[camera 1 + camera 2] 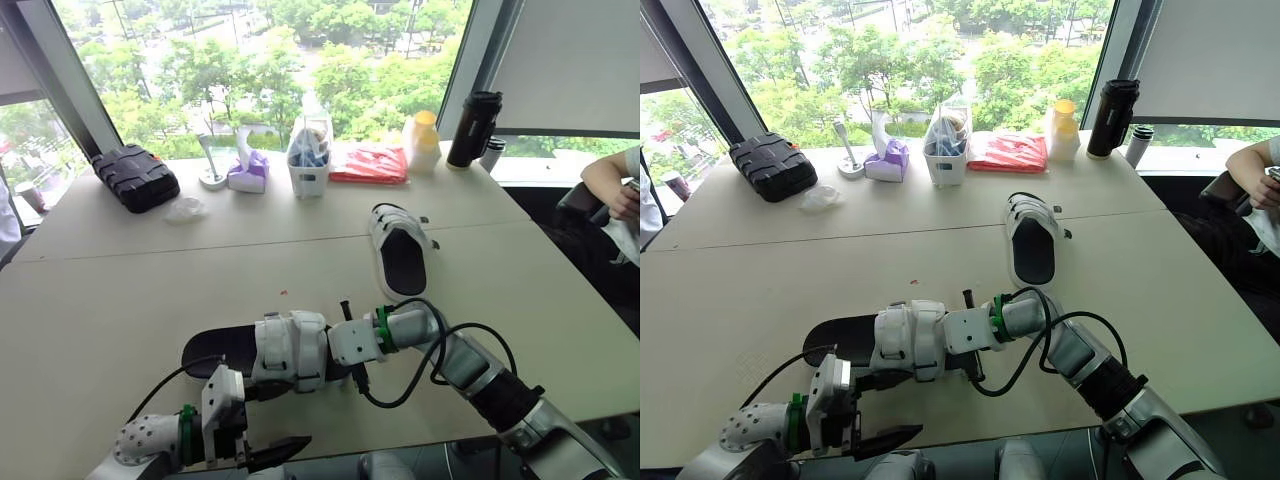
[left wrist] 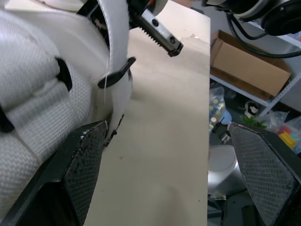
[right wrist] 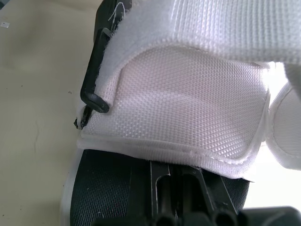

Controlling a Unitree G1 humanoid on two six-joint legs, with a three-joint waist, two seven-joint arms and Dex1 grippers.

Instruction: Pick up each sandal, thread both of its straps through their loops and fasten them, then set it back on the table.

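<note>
The near sandal (image 1: 215, 352) lies on the table (image 1: 120, 300) close to the front edge. Its black sole is seen on the robot's left of two white straps (image 1: 290, 350), and its other end is covered by the right gripper (image 1: 338, 350), which is pressed in against the straps. That gripper is closed, and its tip is hidden under the white webbing. In the right wrist view a black loop (image 3: 94, 80) is seen at the edge of one strap. Whether the strap is passed through it cannot be made out.

The left gripper (image 2: 167, 136) is held wide open and empty just in front of the sandal at the table edge. One of its pads (image 2: 84, 155) is close against the lower edge of a strap, but contact cannot be confirmed. The arm behind it is cut off at the bottom of the head views.

The second sandal (image 1: 400, 250) lies flat farther back and to the right, well apart from both grippers. Its straps are bunched at the far end, and their fastening is too small to judge.

Along the window edge are set a black case (image 1: 135, 177), a purple tissue box (image 1: 248, 172), a white container (image 1: 308, 165), a red packet (image 1: 368, 165), a yellow bottle (image 1: 423, 140) and a black flask (image 1: 473, 130). A person's arm (image 1: 608, 178) is cut off at the right edge.
</note>
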